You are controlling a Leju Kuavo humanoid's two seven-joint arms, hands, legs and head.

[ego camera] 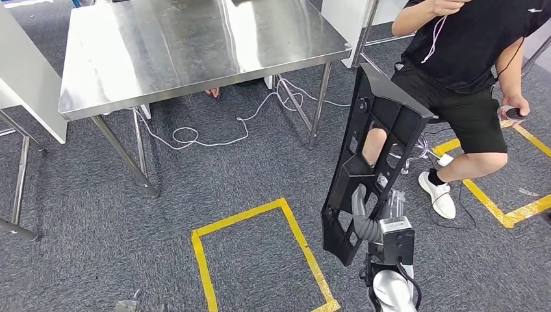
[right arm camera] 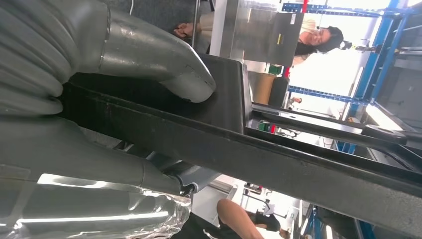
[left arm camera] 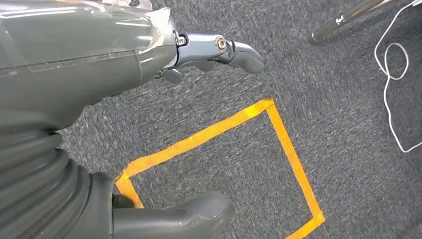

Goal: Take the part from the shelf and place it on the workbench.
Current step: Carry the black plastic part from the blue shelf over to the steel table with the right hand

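Grey carpet (ego camera: 97,214) is seen nearest, marked with a yellow tape rectangle (ego camera: 260,214) whose far corner lies below the bench. The left hand (left arm camera: 149,55) hangs low to the left of that rectangle, holding nothing, its fingers (left arm camera: 239,50) stretched out and its thumb apart. The right hand (ego camera: 370,218) is raised beside the rectangle's right edge and is closed around the part (ego camera: 370,162), a long black frame with cut-outs, held upright and tilted, its lower end near the tape and its upper end level with the bench's right legs. In the right wrist view the thumb (right arm camera: 164,64) is pressed on one face of the part (right arm camera: 278,159), the fingers on the other. Open carpet is left between the part and the bench. A white cable (ego camera: 214,133) lies looped under the steel bench (ego camera: 195,45), whose near edge runs slanted across the view. A seated person (ego camera: 468,71) is close behind the part, on its right.
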